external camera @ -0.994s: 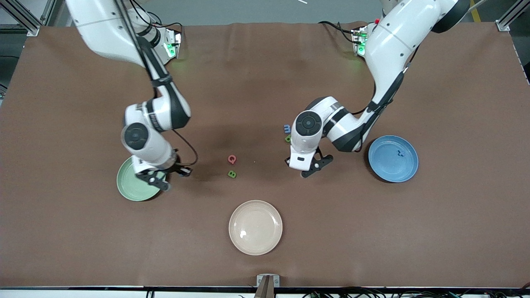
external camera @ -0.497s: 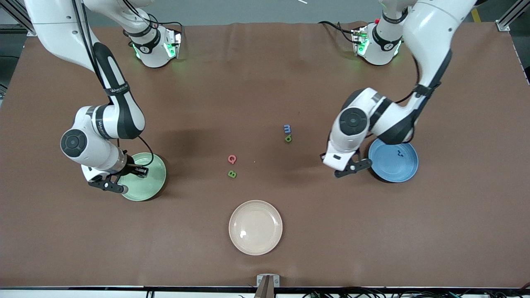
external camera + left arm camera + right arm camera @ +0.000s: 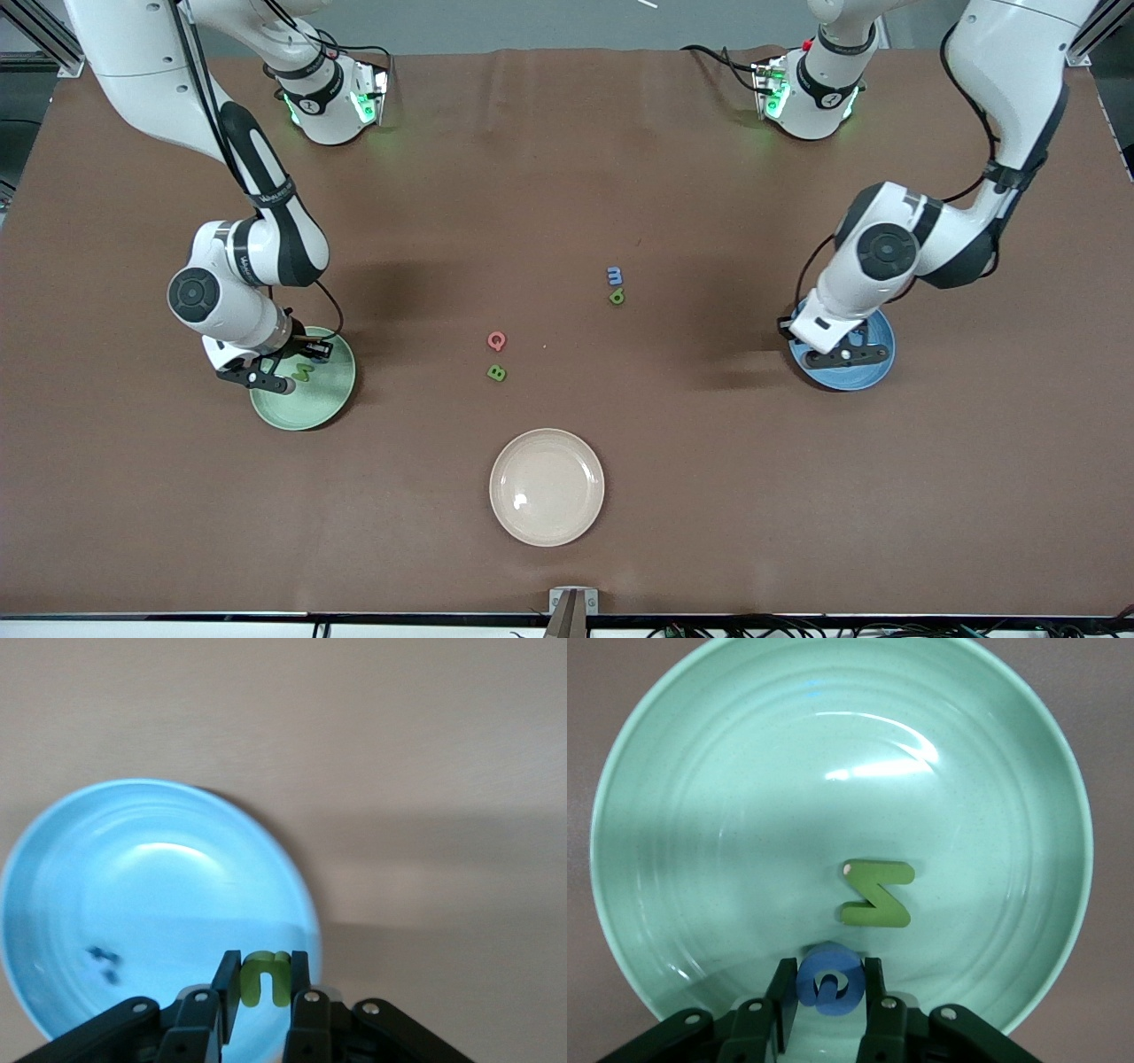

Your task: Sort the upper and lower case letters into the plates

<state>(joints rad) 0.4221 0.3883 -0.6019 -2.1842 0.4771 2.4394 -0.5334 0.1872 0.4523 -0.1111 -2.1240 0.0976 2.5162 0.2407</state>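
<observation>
My right gripper is shut on a round blue letter just above the mint green plate. A green Z-shaped letter lies in that plate. My left gripper is shut on a light green n-shaped letter over the sky blue plate, which holds a small dark blue letter. In the front view the right gripper is at the green plate's rim, and the left gripper is over the blue plate.
Loose letters lie mid-table: a blue one beside a green one, and a red Q beside a green B. A cream-beige plate sits nearer the front camera.
The left arm carried its green letter from mid-table to over the blue plate. The right arm swung outward over the green plate, then came back slightly, still over it.
</observation>
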